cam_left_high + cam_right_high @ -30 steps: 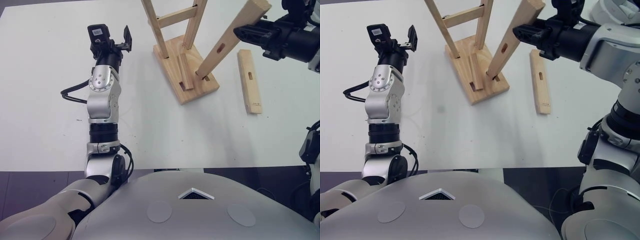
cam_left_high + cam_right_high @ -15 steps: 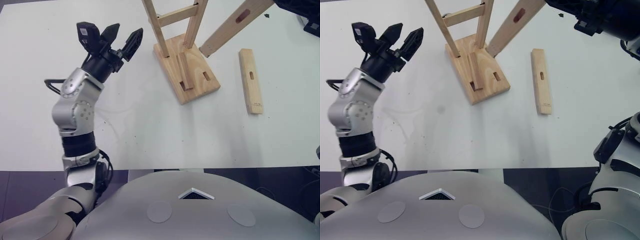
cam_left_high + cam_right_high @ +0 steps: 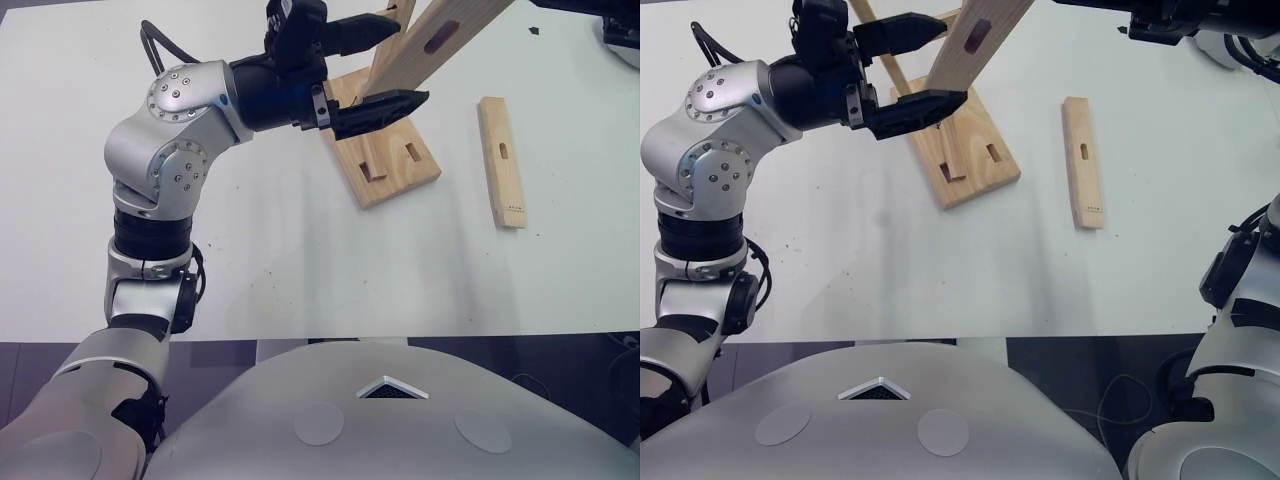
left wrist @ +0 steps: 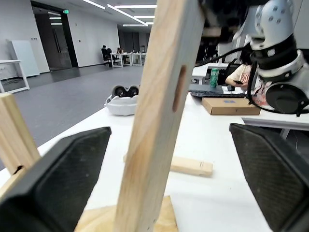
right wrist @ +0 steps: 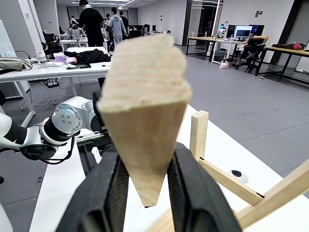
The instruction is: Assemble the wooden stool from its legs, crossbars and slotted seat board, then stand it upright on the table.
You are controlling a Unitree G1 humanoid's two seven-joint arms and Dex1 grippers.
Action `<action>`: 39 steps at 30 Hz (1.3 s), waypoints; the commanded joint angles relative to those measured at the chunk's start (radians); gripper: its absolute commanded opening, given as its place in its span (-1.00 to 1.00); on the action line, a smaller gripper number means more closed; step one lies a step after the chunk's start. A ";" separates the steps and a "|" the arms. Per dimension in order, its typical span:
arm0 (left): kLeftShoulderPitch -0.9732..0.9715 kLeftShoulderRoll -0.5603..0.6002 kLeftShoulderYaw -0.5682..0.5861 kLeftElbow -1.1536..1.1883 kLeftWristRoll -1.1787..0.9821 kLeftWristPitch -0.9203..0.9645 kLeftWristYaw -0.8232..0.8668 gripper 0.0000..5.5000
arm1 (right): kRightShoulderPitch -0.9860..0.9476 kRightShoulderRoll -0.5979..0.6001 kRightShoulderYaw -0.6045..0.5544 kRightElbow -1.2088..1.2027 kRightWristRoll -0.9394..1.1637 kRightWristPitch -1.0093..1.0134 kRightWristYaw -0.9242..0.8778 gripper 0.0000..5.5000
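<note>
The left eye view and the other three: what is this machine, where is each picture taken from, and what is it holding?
It is a humanoid robot with two arms, each ending in a two-finger gripper. Two pictures come from cameras in its head, looking down on a white table; two from its wrists. On the table sit a seat board with legs standing in it and a loose leg. The right gripper is shut on a third leg, in the air. The left gripper is open, one finger either side of that leg.

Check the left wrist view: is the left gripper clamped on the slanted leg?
No: the left gripper is open, its fingers standing clear either side of the leg.
</note>
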 commanded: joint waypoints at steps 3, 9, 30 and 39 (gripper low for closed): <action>-0.028 0.014 -0.013 0.046 0.040 -0.018 -0.023 0.27 | -0.022 -0.016 0.007 -0.031 -0.013 -0.024 0.029 -0.62; -0.018 0.043 -0.053 0.053 0.067 -0.019 -0.089 -0.09 | -0.038 -0.007 0.024 -0.037 -0.031 -0.037 0.044 -0.62; -0.036 0.017 0.008 0.069 -0.075 0.045 -0.196 -0.62 | -0.001 0.113 -0.054 -0.035 0.155 0.040 -0.047 -0.16; -0.044 0.028 -0.018 0.077 -0.041 0.029 -0.219 -0.62 | -0.031 0.194 -0.079 0.013 0.182 0.035 -0.212 0.33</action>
